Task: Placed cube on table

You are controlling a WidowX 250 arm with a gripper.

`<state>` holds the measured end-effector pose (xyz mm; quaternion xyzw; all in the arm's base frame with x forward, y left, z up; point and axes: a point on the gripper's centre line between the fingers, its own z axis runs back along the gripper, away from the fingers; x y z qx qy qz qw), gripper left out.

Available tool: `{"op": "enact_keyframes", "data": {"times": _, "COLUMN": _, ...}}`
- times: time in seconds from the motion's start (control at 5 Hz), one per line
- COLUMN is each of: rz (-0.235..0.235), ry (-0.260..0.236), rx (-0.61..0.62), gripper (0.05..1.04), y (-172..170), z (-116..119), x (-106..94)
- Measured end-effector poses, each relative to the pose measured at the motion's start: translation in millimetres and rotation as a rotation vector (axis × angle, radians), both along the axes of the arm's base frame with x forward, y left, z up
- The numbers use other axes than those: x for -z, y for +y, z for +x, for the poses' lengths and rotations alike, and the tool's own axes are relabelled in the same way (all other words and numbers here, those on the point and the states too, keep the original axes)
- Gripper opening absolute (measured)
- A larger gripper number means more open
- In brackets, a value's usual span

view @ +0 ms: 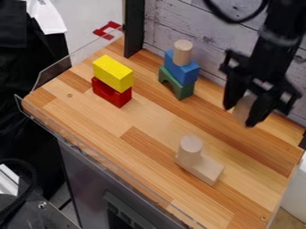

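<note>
Over the far right of the desk [152, 120], the black gripper [243, 110] has its fingers [257, 115] parted just by the width of the pale wooden block [244, 105] they grip. Left, a yellow block [113, 73] tops a red one [112, 93]; nearer the right, an upright pale cylinder [190, 150] stands on a flat block [207, 170].

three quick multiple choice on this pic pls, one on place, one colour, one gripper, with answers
1. What does the yellow block rest on?
A) green arch
B) red block
C) bare tabletop

2. What colour is the block directly under the rear cylinder?
A) blue
B) red
C) yellow

3. The gripper is:
A) empty
B) holding something yellow
C) holding a pale block

1 B: red shows right beneath it.
2 A: blue meets the cylinder's base.
3 C: the pale piece sits between its fingers.
</note>
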<state>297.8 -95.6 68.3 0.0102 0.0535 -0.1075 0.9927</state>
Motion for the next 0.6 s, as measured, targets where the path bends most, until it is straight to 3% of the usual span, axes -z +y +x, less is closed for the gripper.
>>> {"op": "enact_keyframes", "data": {"times": 0.2, "rz": 0.022, "ry": 0.020, "rx": -0.066, "gripper": 0.534, "y": 6.3, "z": -13.0, "x": 20.9}}
{"op": "enact_keyframes", "data": {"times": 0.4, "rz": 0.017, "ry": -0.013, "rx": -0.169, "gripper": 0.534, "y": 7.4, "z": -18.8, "x": 41.7}}
{"op": "enact_keyframes", "data": {"times": 0.6, "rz": -0.019, "ry": -0.030, "rx": -0.212, "gripper": 0.534, "y": 4.4, "z": -15.8, "x": 50.4}}
